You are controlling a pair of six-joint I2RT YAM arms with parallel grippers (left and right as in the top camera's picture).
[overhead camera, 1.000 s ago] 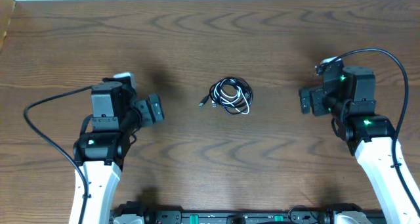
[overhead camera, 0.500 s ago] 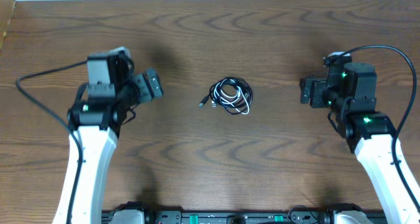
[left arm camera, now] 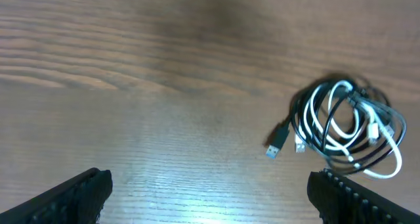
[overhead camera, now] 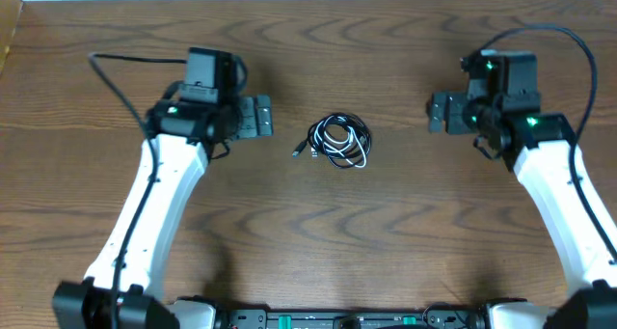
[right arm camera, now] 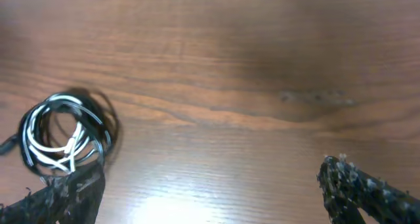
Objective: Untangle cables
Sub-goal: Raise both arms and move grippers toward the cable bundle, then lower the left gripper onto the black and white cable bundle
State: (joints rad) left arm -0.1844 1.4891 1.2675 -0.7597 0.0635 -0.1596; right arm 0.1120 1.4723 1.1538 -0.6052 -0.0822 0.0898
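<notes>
The cables (overhead camera: 338, 142) lie as one small tangled coil of black and white cords in the middle of the wooden table, with a plug end sticking out at its left. The coil shows at the right of the left wrist view (left arm camera: 344, 127) and at the left of the right wrist view (right arm camera: 65, 132). My left gripper (overhead camera: 256, 116) is open and empty, left of the coil and apart from it. My right gripper (overhead camera: 440, 113) is open and empty, right of the coil and apart from it. Both sets of fingertips show only at the bottom corners of their wrist views.
The wooden table (overhead camera: 308, 242) spreads out all around the coil. Its far edge runs along the top of the overhead view. Thick black arm cables loop off both arms.
Both arms have swung up and inward toward the coil, the left arm much farther than the right. The coil has not moved.
</notes>
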